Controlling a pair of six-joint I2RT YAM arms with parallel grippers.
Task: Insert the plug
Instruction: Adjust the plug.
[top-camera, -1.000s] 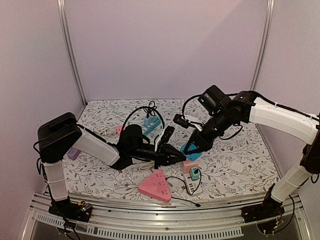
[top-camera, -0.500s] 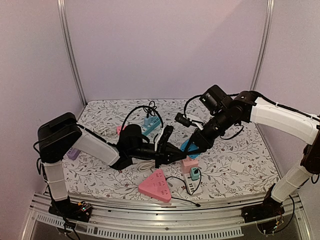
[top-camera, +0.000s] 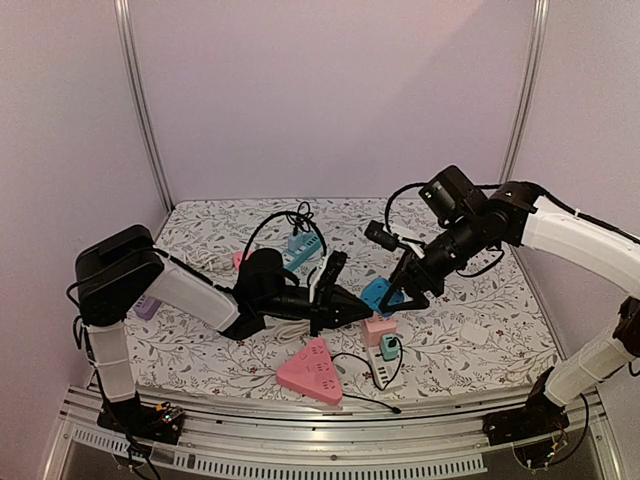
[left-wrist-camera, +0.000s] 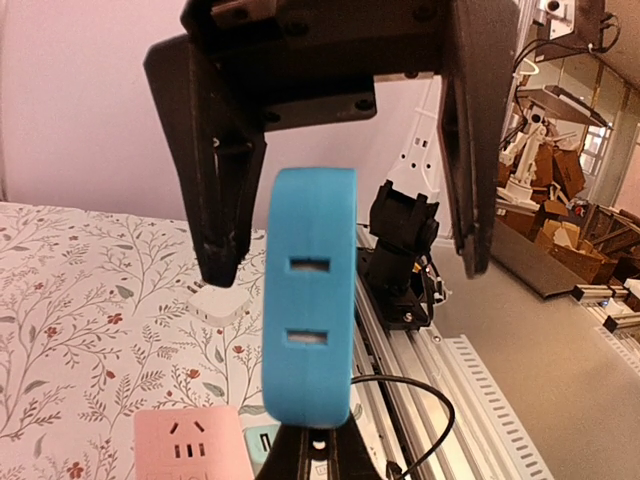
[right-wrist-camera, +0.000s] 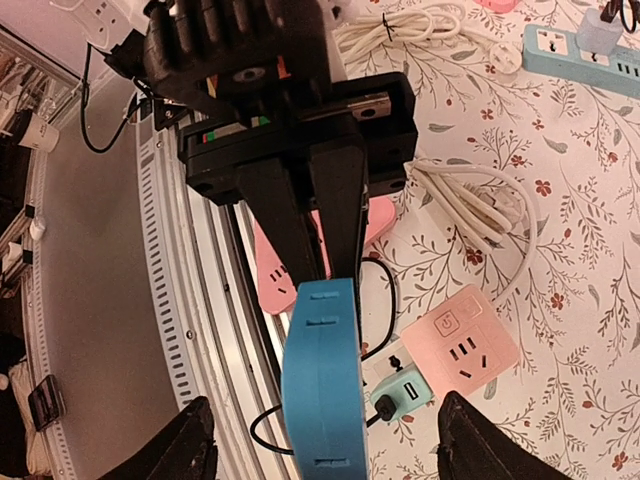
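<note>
A bright blue socket block (top-camera: 378, 295) with narrow slots is held off the table, clamped at its near end by my left gripper (top-camera: 352, 308), which is shut on it. In the left wrist view the blue block (left-wrist-camera: 312, 300) stands up from my left gripper (left-wrist-camera: 318, 430). My right gripper (top-camera: 405, 293) is open, its fingers (left-wrist-camera: 215, 200) on either side of the block's far end with gaps, not touching. In the right wrist view the blue block (right-wrist-camera: 322, 380) lies between my right gripper's (right-wrist-camera: 325, 445) spread fingertips. I cannot tell which plug the task means.
Below the block lie a pink square socket (top-camera: 379, 330), a small teal socket (right-wrist-camera: 405, 390) with a black plug in it, and a pink triangular strip (top-camera: 312, 372). A teal power strip (top-camera: 303, 250) and coiled white cable (right-wrist-camera: 470, 200) sit further back. The metal frame rail (right-wrist-camera: 190, 300) runs along the near edge.
My right gripper has opened off the blue block and its arm has drawn back to the right. The left gripper keeps the block in the same place.
</note>
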